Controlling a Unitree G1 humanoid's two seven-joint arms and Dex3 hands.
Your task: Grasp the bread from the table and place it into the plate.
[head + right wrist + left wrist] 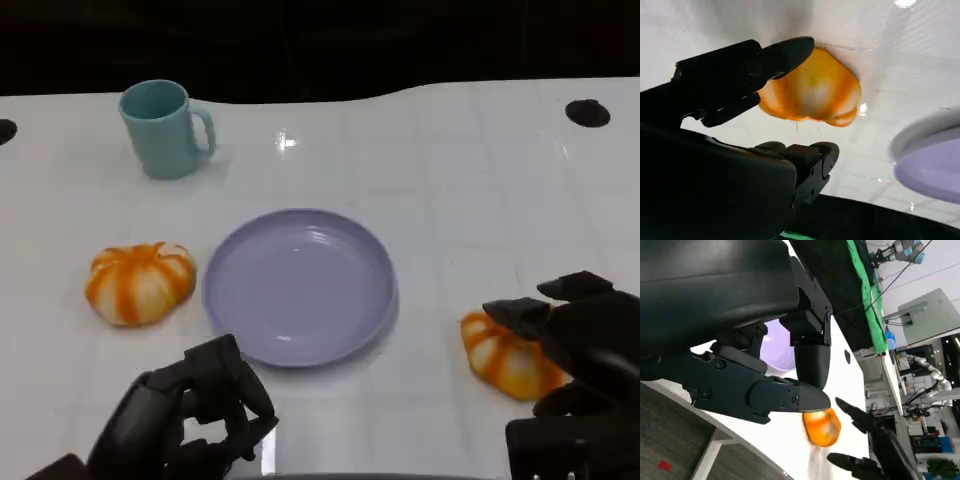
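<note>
An orange-and-white bread (pixel 503 357) (pixel 815 90) (pixel 822 426) lies on the white table to the right of the lavender plate (pixel 300 285) (pixel 930 160) (pixel 777 347). My right hand (pixel 580 345) (pixel 755 100) hovers at this bread with its fingers (pixel 785 52) spread on either side, not closed on it. A second, similar bread (pixel 140 283) sits left of the plate. The plate has nothing on it. My left hand (pixel 195 415) (pixel 755 370) rests low near the table's front edge, fingers loosely bent, holding nothing.
A teal mug (pixel 165 128) stands at the back left. Two dark round holes (pixel 587 112) mark the table's far corners. The table's front edge runs just below both hands.
</note>
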